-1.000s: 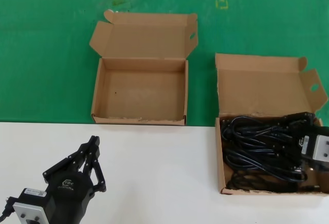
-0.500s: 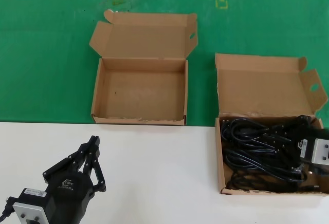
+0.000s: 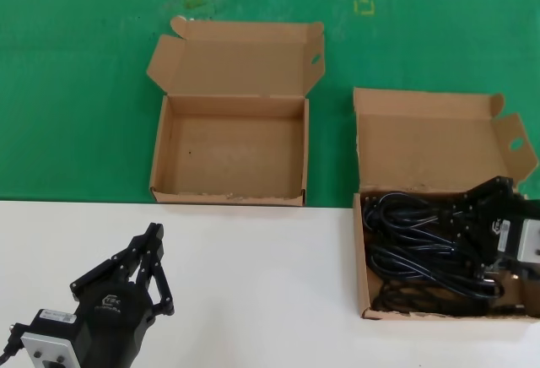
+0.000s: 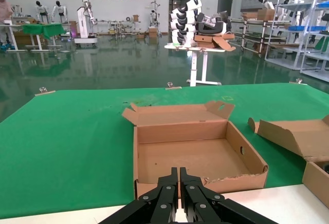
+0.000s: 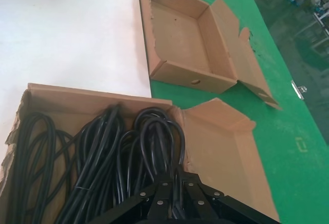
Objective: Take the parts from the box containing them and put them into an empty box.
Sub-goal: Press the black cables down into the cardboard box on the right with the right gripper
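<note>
The parts, black coiled cables [image 3: 413, 241], lie in the right-hand cardboard box [image 3: 361, 254] with the ragged lid. My right gripper [image 3: 469, 216] is down among them at the box's right end, shut on a cable. The right wrist view shows those cables [image 5: 103, 147] just ahead of the right gripper [image 5: 177, 175], with a strand between its fingers. The empty box [image 3: 228, 197] stands open at centre left on the green mat; it also appears as the box [image 4: 195, 157] in the left wrist view. My left gripper [image 3: 155, 233] rests shut over the white table, near left.
The white table surface [image 3: 270, 284] spans the foreground and the green mat [image 3: 76, 89] lies behind it. The full box's lid [image 3: 430, 140] stands open behind the cables, its side flap [image 3: 516, 144] at the right. The empty box's lid [image 3: 236, 60] leans back.
My right gripper has lifted and tilted a little inside the cable box, and the strands by it have shifted. The left arm has not moved.
</note>
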